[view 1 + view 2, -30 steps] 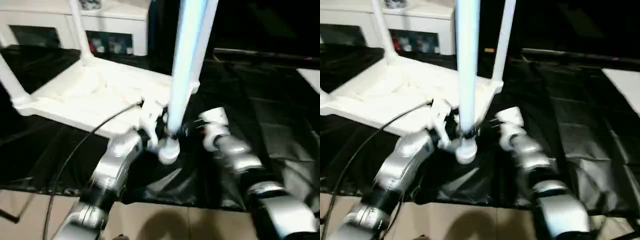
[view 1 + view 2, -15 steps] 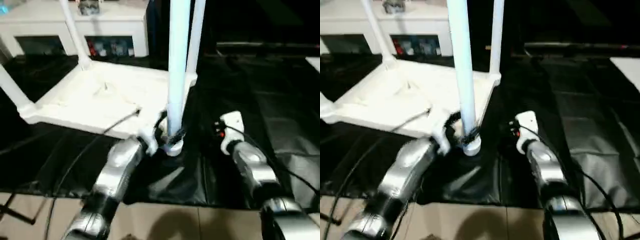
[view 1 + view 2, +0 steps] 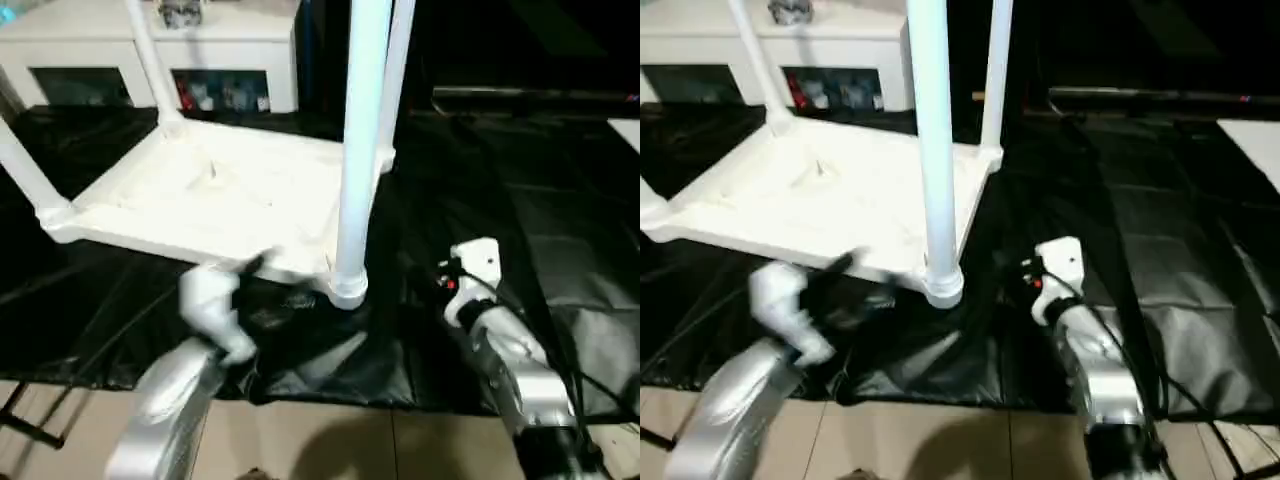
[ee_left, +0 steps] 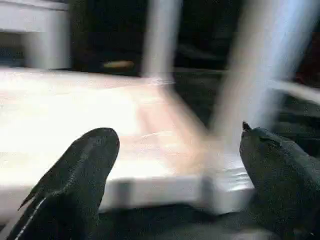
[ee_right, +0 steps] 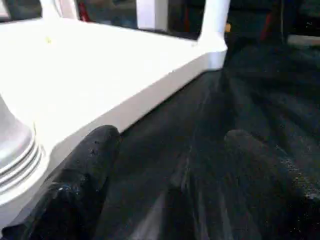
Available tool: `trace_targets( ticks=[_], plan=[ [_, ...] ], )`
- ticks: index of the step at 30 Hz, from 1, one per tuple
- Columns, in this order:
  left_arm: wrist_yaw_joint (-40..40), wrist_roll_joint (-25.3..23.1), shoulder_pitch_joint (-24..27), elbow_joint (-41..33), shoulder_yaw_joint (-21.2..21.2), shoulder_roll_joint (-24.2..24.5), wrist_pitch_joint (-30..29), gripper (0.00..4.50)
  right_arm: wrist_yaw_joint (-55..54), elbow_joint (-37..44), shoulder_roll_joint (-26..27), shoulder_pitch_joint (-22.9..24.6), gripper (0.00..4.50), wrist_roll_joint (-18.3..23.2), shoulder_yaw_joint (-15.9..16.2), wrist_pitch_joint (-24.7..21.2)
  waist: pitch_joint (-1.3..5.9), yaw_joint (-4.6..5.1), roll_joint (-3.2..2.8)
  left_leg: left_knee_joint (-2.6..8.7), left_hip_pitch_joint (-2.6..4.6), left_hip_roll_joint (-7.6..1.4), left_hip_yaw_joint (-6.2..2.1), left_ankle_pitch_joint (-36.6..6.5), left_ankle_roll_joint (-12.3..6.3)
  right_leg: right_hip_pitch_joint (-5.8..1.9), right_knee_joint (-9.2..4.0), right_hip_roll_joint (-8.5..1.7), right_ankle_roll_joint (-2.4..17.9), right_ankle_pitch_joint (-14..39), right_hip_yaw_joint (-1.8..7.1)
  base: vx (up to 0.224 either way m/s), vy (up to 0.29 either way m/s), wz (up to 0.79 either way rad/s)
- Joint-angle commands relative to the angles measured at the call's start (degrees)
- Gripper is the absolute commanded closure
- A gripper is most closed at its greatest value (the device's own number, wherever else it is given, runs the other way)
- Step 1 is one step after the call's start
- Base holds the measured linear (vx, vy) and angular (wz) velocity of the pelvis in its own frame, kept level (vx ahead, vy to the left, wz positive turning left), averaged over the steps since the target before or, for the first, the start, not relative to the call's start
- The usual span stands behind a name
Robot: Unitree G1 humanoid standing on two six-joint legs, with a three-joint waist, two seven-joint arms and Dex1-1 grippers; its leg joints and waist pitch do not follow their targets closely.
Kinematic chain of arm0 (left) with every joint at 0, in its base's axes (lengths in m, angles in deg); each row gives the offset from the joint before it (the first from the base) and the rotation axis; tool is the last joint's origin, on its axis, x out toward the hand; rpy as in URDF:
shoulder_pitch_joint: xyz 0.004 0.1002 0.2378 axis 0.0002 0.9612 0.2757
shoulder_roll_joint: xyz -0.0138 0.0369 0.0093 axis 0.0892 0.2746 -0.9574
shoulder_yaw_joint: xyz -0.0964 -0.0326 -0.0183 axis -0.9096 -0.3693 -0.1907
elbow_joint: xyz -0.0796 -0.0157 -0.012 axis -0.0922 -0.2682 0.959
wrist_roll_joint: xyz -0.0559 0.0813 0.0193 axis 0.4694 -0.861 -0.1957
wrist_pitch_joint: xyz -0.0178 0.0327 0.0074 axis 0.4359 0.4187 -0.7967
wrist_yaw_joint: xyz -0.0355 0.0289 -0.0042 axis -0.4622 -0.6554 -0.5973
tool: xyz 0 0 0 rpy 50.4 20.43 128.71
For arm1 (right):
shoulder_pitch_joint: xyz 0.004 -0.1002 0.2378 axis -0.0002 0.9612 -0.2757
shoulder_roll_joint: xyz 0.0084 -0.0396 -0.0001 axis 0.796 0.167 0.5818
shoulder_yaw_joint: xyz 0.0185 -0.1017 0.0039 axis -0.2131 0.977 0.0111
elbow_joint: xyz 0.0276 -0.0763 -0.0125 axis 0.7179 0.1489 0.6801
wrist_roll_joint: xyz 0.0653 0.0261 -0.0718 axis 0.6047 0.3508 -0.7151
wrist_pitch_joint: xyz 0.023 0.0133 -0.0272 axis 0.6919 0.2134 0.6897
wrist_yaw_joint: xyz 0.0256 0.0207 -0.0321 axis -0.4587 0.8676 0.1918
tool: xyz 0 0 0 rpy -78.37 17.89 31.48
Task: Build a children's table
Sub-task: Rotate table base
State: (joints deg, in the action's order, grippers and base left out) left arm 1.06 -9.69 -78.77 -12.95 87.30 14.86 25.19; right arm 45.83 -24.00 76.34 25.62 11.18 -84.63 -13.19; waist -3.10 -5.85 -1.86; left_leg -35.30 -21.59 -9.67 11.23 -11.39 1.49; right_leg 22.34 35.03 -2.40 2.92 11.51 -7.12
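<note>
On the black cover, upturned children's table (image 3: 220,190), leg tops cut off, left hand (image 4: 175,165) and right hand (image 5: 165,165) both spread, empty.

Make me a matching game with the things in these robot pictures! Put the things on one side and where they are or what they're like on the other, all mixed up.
Things:
1. children's table
2. nearest leg
3. left gripper
4. cabinet

Places or states:
A. open, holding nothing
B. behind the black-covered table
C. standing upright in a corner socket
D. lying upside down on the black cover

Pairs: 1-D, 2-C, 3-A, 4-B
</note>
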Motion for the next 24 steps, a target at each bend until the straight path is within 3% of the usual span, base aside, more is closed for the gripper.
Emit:
trace_targets(
  ticks=[1, 3, 4, 5, 6, 8, 10, 11, 12, 13, 14, 15, 16, 17, 18, 19, 20, 21, 22, 23, 24],
  plan=[
    [-7.5, -5.2, 0.4, -1.5, -3.8, 0.5, -2.8, 0.06, -1.6, 5.0, 0.9, 2.0, 0.67, -0.4, 1.1, -2.9, 2.48, 0.42, 0.74, 4.76, 1.35, -4.37, -2.55, -14.9, -2.28, -1.78, -7.30, -6.82, -0.6, 27.2, 4.44, 0.000, 0.000, 0.00],
    [-8.0, -5.0, 0.5, -2.0, -4.2, 0.6, -2.5, 0.06, -2.2, 6.2, 1.3, 2.7, 0.67, -0.3, 1.3, -3.5, 2.27, 0.58, 0.77, 4.81, 1.79, -4.16, -2.70, -17.1, -1.65, -1.63, -7.90, -6.91, -1.6, 30.7, 4.21, 0.000, 0.000, 0.00],
    [-8.5, -4.6, 0.4, -2.6, -4.5, 0.7, -3.1, 0.06, -3.1, 7.2, 1.9, 3.3, 0.67, -0.2, 1.2, -4.1, 2.30, 0.64, 0.21, 5.12, 2.07, -4.42, -3.10, -18.6, -0.71, -1.61, -8.24, -6.98, -2.1, 31.1, 4.25, 0.000, 0.000, 0.00],
    [-9.3, -5.0, -0.1, -2.8, -4.4, 1.0, -3.8, 0.06, -3.9, 7.7, 2.5, 3.5, 0.67, -0.1, 1.0, -4.4, 2.42, 0.75, 0.22, 5.25, 2.00, -4.53, -3.28, -18.8, -0.55, -1.79, -8.08, -7.04, -1.8, 30.0, 4.22, 0.000, 0.000, 0.00],
    [-9.4, -5.0, -0.8, -2.8, -4.2, 1.1, -4.1, 0.06, -4.5, 7.7, 2.9, 3.5, 0.67, -0.1, 0.8, -4.6, 2.58, 0.82, -0.31, 5.54, 1.84, -4.84, -3.56, -18.9, -0.22, -2.09, -7.60, -7.05, -0.9, 26.9, 4.29, 0.000, 0.000, 0.00],
    [-10.5, -5.8, -3.6, -2.2, -3.2, 1.6, -5.8, 0.06, -6.0, 7.7, 3.8, 3.1, 0.67, -0.1, 0.3, -5.5, 2.63, 1.03, -0.19, 5.86, 2.18, -5.17, -3.54, -20.0, 0.48, -1.89, -7.27, -6.89, 0.4, 23.2, 4.61, 0.000, 0.000, 0.00],
    [-10.3, -7.0, -7.6, -0.5, -2.3, 1.2, -5.7, 0.06, -6.7, 7.3, 4.3, 2.2, 0.67, 0.4, -0.2, -6.0, 2.64, 0.93, -0.26, 5.75, 2.21, -4.83, -3.45, -20.0, 1.01, -2.09, -7.17, -7.33, 1.4, 22.1, 4.91, 0.000, 0.000, 0.00],
    [-10.6, -7.9, -8.8, 0.4, -2.2, 1.4, -6.1, 0.06, -6.8, 7.3, 4.3, 1.9, 0.67, 0.3, -0.1, -6.2, 2.74, 0.79, -0.60, 5.60, 1.76, -4.56, -3.26, -18.9, 0.58, -2.48, -6.90, -8.01, 2.4, 20.6, 5.31, 0.000, 0.000, 0.00],
    [-11.1, -8.8, -9.5, 0.9, -2.2, 1.6, -6.2, 0.06, -6.9, 7.3, 4.3, 1.8, 0.67, 0.3, -0.1, -6.4, 2.75, 0.72, -0.17, 5.38, 1.42, -4.15, -2.92, -17.8, -0.45, -2.77, -6.87, -8.65, 3.1, 20.3, 5.71, 0.000, 0.000, 0.00],
    [-11.1, -9.1, -10.2, 1.4, -2.3, 1.8, -6.0, 0.06, -7.1, 7.4, 4.4, 1.8, 0.67, 0.3, -0.1, -6.6, 2.97, 0.29, -0.26, 4.52, 1.14, -3.82, -2.75, -14.9, -2.46, -3.12, -6.91, -10.05, 5.3, 19.6, 6.52, 0.000, 0.000, 0.00],
    [-11.2, -9.0, -10.6, 1.6, -2.4, 1.8, -6.2, 0.06, -7.2, 7.6, 4.4, 1.9, 0.67, 0.3, -0.2, -6.8, 2.92, 0.03, 0.17, 3.66, 0.77, -3.62, -2.83, -13.5, -3.76, -3.53, -7.18, -11.44, 6.4, 20.1, 7.31, 0.000, 0.000, 0.00],
    [-11.2, -9.0, -10.8, 1.6, -2.4, 1.9, -6.3, 0.06, -7.2, 7.7, 4.4, 1.9, 0.67, 0.3, -0.2, -6.9, 3.22, -0.82, 0.51, 1.01, -0.54, -3.95, -3.99, -8.6, -5.99, -5.15, -7.83, -15.68, 8.5, 21.6, 9.38, 0.000, 0.000, 0.00],
    [-10.9, -8.7, -11.3, 2.3, -2.4, 2.2, -6.7, 0.06, -8.1, 8.6, 4.0, 2.5, 0.67, -0.3, -0.4, -8.2, 3.39, -1.32, -1.43, -0.73, -1.30, -4.23, -4.89, -6.4, -6.46, -5.49, -8.08, -17.76, 9.5, 21.6, 10.50, 0.000, 0.000, 0.00],
    [-10.9, -8.5, -11.5, 2.5, -2.3, 2.4, -7.0, 0.06, -8.6, 9.1, 3.8, 2.8, 0.67, -0.7, -0.5, -9.0, 3.34, -1.34, -0.31, -3.26, -3.42, -3.68, -6.09, -4.7, -6.89, -6.40, -8.26, -19.06, 11.2, 21.2, 11.77, 0.038, 0.076, -0.15],
    [-10.8, -8.8, -11.5, 2.9, -2.0, 2.7, -6.8, 0.06, -8.7, 9.2, 3.6, 2.9, 0.67, -0.4, -0.9, -9.3, 3.80, -1.65, -1.41, -4.41, -1.32, -2.91, -5.23, -5.4, -3.61, -4.79, -8.82, -16.03, 11.8, 23.2, 15.36, 0.026, 0.131, -0.36],
    [-10.8, -9.0, -11.4, 3.1, -1.8, 2.8, -6.7, 0.06, -8.8, 8.9, 3.3, 2.8, 0.67, -0.4, -1.2, -9.3, 3.12, -2.66, 0.30, -4.37, -2.55, -0.02, -5.95, -7.3, -0.29, -5.32, -7.27, -10.09, 14.1, 21.7, 16.62, 0.026, 0.131, -0.36],
    [-10.9, -9.2, -11.4, 3.2, -1.7, 2.9, -6.7, 0.06, -8.9, 8.7, 3.2, 2.7, 0.67, -0.4, -1.3, -9.2, 2.95, -2.85, 0.26, -3.82, -1.95, 0.58, -5.71, -7.7, 0.06, -4.59, -7.25, -8.21, 13.8, 21.7, 16.83, 0.003, 0.185, -0.52],
    [-11.0, -9.5, -11.2, 3.2, -1.6, 2.8, -6.7, 0.06, -8.9, 8.2, 2.9, 2.5, 0.67, -0.6, -1.3, -9.0, 2.88, -2.88, -0.11, -2.86, -0.80, 0.74, -5.30, -8.3, 0.29, -3.53, -7.44, -6.64, 12.9, 22.6, 16.89, -0.023, 0.224, -0.39],
    [-11.1, -9.7, -10.8, 3.0, -1.6, 2.5, -6.7, 0.06, -8.9, 7.5, 2.8, 1.9, 0.67, -0.6, -1.6, -8.9, 3.01, -1.79, -0.80, 1.57, 3.35, -0.26, -3.13, -11.8, -0.74, 0.09, -6.35, -1.71, 7.5, 22.8, 15.70, -0.023, 0.224, -0.39],
    [-11.2, -9.8, -10.5, 2.9, -1.6, 2.4, -6.7, 0.06, -8.8, 7.2, 2.7, 1.7, 0.67, -0.5, -1.7, -8.9, 2.42, -0.35, -0.10, 2.85, 3.45, 0.10, -2.16, -15.0, -1.76, 0.87, -5.44, 0.28, 6.2, 21.7, 14.47, -0.033, 0.283, -0.45],
    [-11.5, -9.8, -10.2, 2.7, -1.8, 2.0, -6.6, 0.06, -8.7, 7.1, 2.7, 1.4, 0.67, -0.4, -1.7, -9.1, 3.30, 0.69, -1.03, 3.86, 6.97, -0.84, -0.98, -18.4, -3.82, 3.97, -3.78, 1.12, 3.9, 20.4, 11.85, -0.049, 0.300, -0.53]
  ],
)
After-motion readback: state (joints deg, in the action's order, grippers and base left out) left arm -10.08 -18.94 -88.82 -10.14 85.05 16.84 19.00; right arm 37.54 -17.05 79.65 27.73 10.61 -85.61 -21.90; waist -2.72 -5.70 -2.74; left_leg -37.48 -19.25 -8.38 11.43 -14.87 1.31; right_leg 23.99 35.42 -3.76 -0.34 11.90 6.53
